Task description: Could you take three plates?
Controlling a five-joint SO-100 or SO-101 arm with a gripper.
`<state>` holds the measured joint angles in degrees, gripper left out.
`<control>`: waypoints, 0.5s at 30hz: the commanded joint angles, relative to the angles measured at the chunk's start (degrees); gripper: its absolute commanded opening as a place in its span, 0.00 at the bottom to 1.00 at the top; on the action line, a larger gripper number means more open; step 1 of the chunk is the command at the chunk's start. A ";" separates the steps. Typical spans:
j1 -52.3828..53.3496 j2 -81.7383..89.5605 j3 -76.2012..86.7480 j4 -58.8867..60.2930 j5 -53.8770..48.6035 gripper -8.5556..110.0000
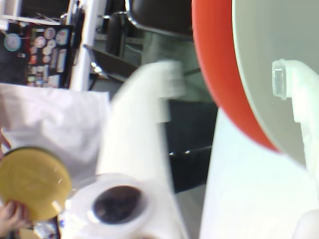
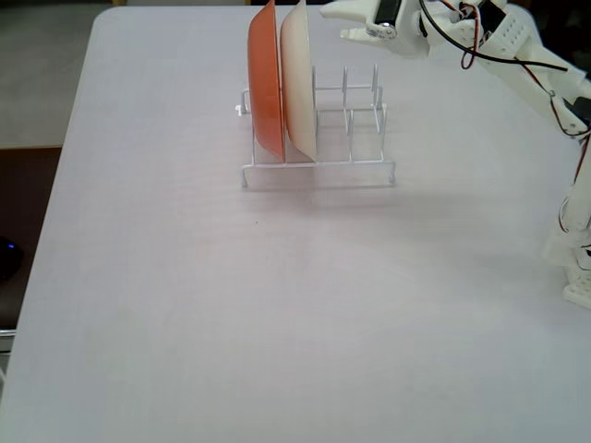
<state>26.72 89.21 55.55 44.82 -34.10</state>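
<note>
A cream-white plate point(image 2: 300, 78) stands upright in a white wire rack point(image 2: 319, 166), right beside an orange plate point(image 2: 266, 83). My gripper point(image 2: 337, 22) hovers at the cream plate's top rim, coming in from the upper right, and it is open. In the wrist view one white finger point(image 1: 294, 94) lies over the cream plate's point(image 1: 271, 45) inner face. The other finger point(image 1: 149, 104) is blurred, on the far side of the orange plate point(image 1: 219, 74). A yellow plate point(image 1: 32, 181) shows at the lower left of the wrist view, with a human hand point(image 1: 11, 216) on it.
The rack's slots point(image 2: 355, 111) to the right of the plates stand bare. The arm's base point(image 2: 577, 249) is at the table's right edge. A white ring-shaped part with a dark centre point(image 1: 117, 204), close in the wrist view, belongs to my own arm.
</note>
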 commanded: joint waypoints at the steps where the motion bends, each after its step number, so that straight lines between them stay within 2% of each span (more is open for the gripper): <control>1: 0.35 -0.97 -6.06 -1.05 -0.53 0.32; 15: -0.18 -16.61 -23.29 2.46 0.18 0.32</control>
<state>26.72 73.30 39.64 47.11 -34.63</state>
